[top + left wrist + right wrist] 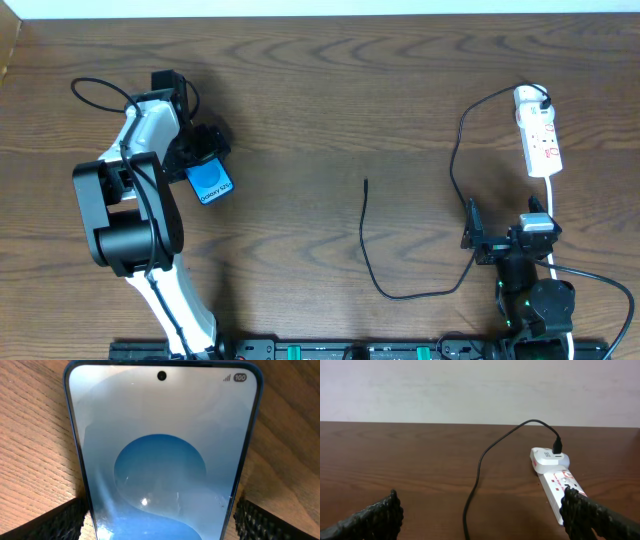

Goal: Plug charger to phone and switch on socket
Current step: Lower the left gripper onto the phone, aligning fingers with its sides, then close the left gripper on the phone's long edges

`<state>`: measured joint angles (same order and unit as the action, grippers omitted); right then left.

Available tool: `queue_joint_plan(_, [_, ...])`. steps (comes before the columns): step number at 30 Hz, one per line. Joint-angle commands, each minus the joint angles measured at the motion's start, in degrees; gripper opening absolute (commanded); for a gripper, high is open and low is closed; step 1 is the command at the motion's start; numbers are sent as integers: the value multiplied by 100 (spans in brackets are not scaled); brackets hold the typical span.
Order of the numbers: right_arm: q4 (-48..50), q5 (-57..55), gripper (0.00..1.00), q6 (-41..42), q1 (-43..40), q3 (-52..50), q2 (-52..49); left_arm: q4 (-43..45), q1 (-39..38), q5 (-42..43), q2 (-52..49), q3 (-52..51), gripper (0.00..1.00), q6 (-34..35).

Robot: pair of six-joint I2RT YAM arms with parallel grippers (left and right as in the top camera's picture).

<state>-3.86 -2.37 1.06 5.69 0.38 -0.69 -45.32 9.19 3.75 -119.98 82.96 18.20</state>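
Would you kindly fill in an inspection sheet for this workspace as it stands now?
Surface: brown wood-grain table.
Job's things: phone lying flat at left, screen lit; socket at far right; charger plugged into the socket's far end, its tip loose mid-table, apart from the phone.
Clutter: nothing seen.
Grippers: left gripper open, fingers either side of the phone, contact unclear; right gripper open, empty, facing the socket.
Cables: charger loops from the socket to mid-table; white cord runs from the socket toward the near edge.
Surroundings: pale wall behind the table.
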Motion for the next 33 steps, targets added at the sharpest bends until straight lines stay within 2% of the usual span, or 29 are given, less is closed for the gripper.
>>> queue_joint_plan(1, [-22, -50, 99, 59, 35, -7, 26, 2, 2, -48, -74, -138, 95, 11])
queue_joint_plan(10, [-22, -50, 99, 59, 35, -7, 26, 0, 0, -26, -74, -138, 91, 11])
queue_joint_plan(33, [-22, -50, 99, 59, 35, -7, 26, -254, 0, 42, -74, -138, 91, 15])
